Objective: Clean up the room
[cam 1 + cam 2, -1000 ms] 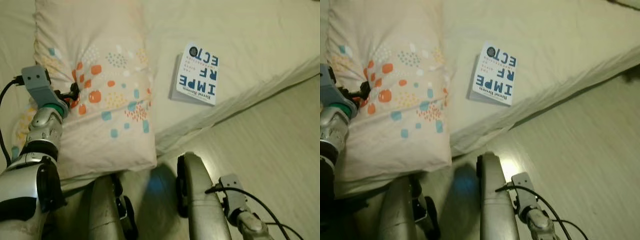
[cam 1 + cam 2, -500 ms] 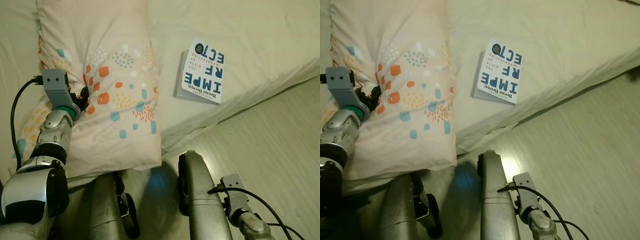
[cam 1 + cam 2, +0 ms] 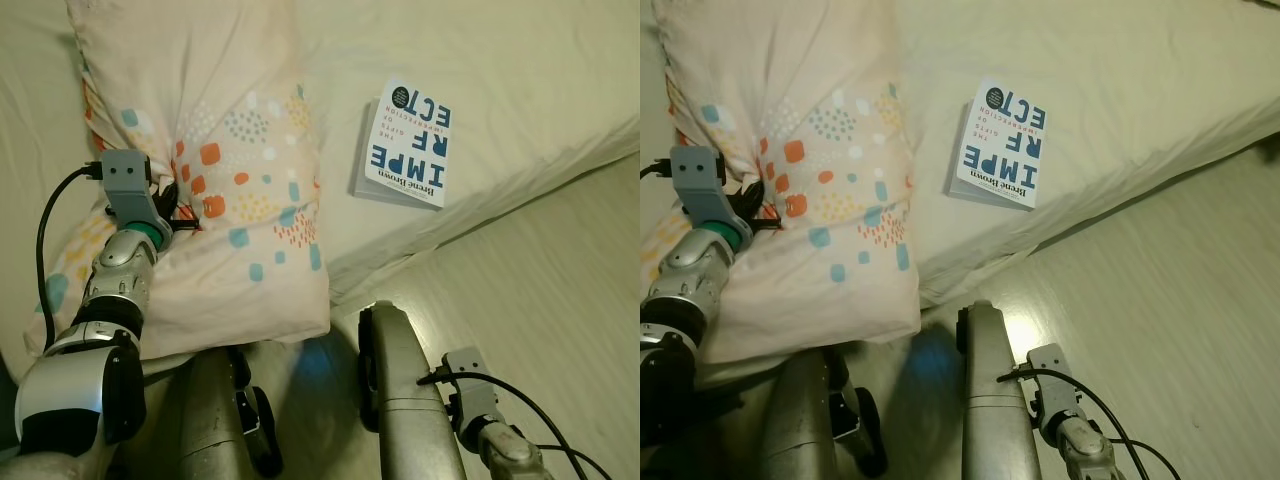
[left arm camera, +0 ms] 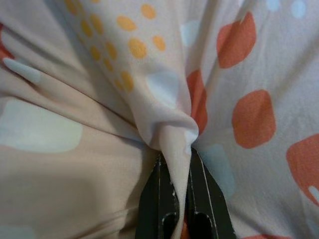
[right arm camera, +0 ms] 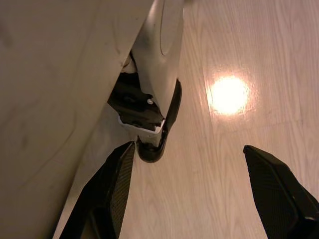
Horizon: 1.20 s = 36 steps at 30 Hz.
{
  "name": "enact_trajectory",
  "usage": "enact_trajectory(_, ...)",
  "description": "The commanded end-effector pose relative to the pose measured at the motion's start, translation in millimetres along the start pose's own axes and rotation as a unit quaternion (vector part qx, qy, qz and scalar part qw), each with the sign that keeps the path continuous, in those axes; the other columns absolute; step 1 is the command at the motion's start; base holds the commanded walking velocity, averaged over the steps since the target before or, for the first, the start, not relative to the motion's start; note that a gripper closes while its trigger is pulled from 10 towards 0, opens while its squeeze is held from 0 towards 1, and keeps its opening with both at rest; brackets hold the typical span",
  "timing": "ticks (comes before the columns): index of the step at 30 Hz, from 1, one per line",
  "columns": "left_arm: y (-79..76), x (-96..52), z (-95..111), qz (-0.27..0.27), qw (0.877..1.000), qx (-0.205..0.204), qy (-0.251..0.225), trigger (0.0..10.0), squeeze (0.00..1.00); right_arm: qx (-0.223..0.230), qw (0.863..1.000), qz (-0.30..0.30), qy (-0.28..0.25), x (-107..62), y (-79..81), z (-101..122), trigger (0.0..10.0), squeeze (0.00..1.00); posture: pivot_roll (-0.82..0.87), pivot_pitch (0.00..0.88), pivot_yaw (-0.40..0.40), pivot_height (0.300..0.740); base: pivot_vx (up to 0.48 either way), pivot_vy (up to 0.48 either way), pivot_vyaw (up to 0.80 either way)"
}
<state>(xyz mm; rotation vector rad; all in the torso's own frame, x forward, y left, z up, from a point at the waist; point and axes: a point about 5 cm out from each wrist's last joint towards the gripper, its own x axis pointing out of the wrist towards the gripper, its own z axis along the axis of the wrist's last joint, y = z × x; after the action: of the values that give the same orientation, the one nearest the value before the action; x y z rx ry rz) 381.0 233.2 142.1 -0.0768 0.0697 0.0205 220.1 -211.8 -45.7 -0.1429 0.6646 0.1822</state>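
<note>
Bed (image 3: 500,60): left tool (image 4: 175,158) pinching pillow (image 3: 250,150) fold.

bed sheet (image 3: 520,70): cream, rumpled | floor (image 3: 560,290): pale wood, glare spot

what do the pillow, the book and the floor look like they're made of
Pillow: soft matte woven fabric, likely cotton; it bunches into a fold between the left gripper fingers. Book: paper, smooth printed cover, apparently a paperback. Floor: pale wood-look planks with visible grain and a glossy lamp reflection.
</note>
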Motion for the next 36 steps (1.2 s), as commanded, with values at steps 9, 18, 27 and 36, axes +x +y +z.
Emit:
enact_trajectory(9,-35.4,0.1,-12.9,-0.022,0.969,-0.24,-0.043,0.0,0.0,0.058,0.996,0.061,0.006,17.0,41.0,13.0,10.0,0.0,-0.22,0.287,0.124,0.61,0.0,0.0,0.0)
enact_trajectory(18,-51.0,-5.8,23.9,-0.042,0.935,-0.317,-0.151,0.0,0.0,0.069,0.989,0.122,-0.053,35.4,69.2,67.4,10.0,0.0,-0.16,0.17,0.118,0.61,0.0,0.0,0.0)
enact_trajectory(27,-30.7,-20.0,30.2,0.007,0.934,-0.31,-0.18,0.0,0.0,0.08,0.983,0.135,-0.091,39.9,68.9,95.8,10.0,0.0,-0.14,0.133,0.113,0.64,0.0,0.0,0.0)
enact_trajectory(36,-29.9,-27.1,42.2,0.023,0.939,-0.284,-0.192,1.0,0.0,0.084,0.979,0.137,-0.123,41.4,65.5,116.5,10.0,0.0,-0.13,0.11,0.11,0.67,0.0,0.0,0.0)
